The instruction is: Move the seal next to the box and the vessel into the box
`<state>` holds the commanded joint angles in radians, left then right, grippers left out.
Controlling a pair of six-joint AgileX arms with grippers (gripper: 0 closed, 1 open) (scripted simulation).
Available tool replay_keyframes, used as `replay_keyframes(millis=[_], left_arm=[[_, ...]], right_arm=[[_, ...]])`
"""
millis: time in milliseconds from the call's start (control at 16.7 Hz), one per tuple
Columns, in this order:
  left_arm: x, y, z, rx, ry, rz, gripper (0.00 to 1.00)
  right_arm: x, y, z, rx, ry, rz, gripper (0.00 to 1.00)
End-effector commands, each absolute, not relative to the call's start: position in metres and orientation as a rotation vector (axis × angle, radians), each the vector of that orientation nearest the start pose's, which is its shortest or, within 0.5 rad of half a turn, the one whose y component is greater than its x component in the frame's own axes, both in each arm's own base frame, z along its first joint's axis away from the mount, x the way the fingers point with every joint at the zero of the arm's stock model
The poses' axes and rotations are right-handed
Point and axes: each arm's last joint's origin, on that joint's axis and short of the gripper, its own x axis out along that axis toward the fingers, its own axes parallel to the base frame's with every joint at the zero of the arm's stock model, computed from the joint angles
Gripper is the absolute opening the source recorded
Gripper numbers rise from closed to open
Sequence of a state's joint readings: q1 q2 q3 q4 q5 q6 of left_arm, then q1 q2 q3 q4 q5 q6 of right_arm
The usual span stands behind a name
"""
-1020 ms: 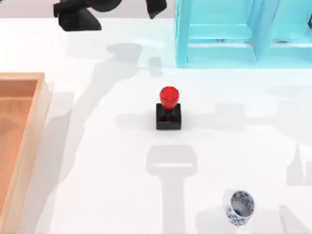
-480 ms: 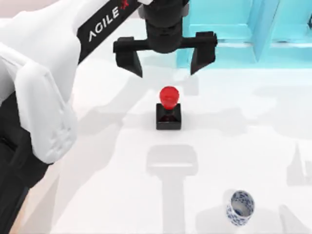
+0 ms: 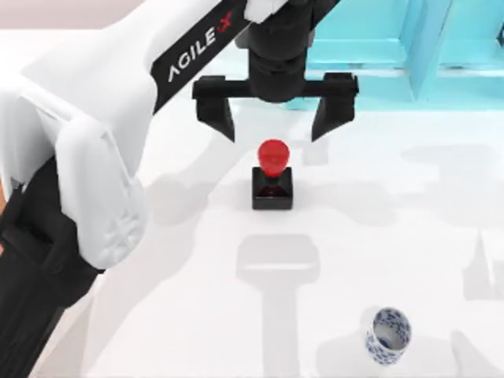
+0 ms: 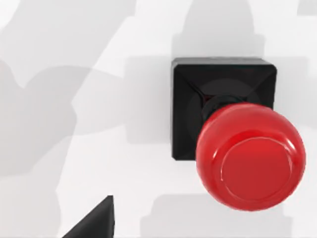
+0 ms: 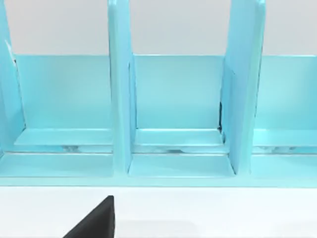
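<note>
With its jaws wide, the left gripper (image 3: 274, 120) hovers just far of the seal (image 3: 272, 175); it should centre over the red knob before lowering and closing.

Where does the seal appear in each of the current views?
Top view: the seal stands upright near the table's middle, below the left gripper, whose fingers are spread open.
Left wrist view: the red knob sits over the black square base, seen from above.
Right wrist view: not in it; this view faces the cyan shelf unit.
Shared landmark: the white table.
</note>
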<state>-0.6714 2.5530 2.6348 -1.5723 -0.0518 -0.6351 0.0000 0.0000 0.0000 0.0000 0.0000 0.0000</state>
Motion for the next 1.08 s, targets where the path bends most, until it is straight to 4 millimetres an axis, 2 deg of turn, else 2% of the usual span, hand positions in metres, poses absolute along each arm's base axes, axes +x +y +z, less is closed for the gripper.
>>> replay_keyframes(millis=[180, 300, 600, 720, 1020, 1080], left_arm=[[0.394, -0.298, 0.225, 0.012, 1.47, -0.016, 1.0], [0.396, -0.3, 0.215, 0.011, 1.465, -0.02, 1.0], [0.4, -0.3, 0.163, 0.016, 1.475, -0.015, 1.0], [0.399, -0.3, 0.152, 0.015, 1.472, -0.016, 1.0], [0.399, -0.3, 0.149, 0.014, 1.471, -0.017, 1.0], [0.399, -0.3, 0.149, 0.014, 1.471, -0.017, 0.92]], right_arm=[[0.106, -0.001, 0.16, 0.0, 0.0, 0.0, 1.0], [0.106, -0.001, 0.16, 0.0, 0.0, 0.0, 1.0], [0.106, -0.001, 0.16, 0.0, 0.0, 0.0, 1.0], [0.106, -0.001, 0.16, 0.0, 0.0, 0.0, 1.0], [0.106, -0.001, 0.16, 0.0, 0.0, 0.0, 1.0], [0.106, -0.001, 0.16, 0.0, 0.0, 0.0, 1.0]])
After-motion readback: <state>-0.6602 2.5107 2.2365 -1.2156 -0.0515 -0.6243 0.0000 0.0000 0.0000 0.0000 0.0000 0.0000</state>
